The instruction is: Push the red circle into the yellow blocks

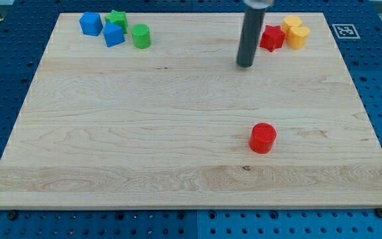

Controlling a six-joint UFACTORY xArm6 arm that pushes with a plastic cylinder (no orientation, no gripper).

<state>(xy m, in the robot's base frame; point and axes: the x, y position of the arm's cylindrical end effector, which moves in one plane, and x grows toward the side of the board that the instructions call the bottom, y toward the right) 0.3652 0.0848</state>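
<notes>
The red circle (262,138) lies alone on the wooden board (111,153), right of centre and toward the view's bottom. Two yellow blocks (296,32) sit together at the view's top right, with a red star-shaped block (272,38) touching their left side. My tip (245,65) is at the end of the dark rod, left of and a little below the red star, and well above the red circle. It touches no block.
At the view's top left stands a cluster: two blue blocks (90,24) (113,35), a green star (117,18) and a green cylinder (140,36). A blue perforated table surrounds the board. A marker tag (343,30) lies beyond the board's top right corner.
</notes>
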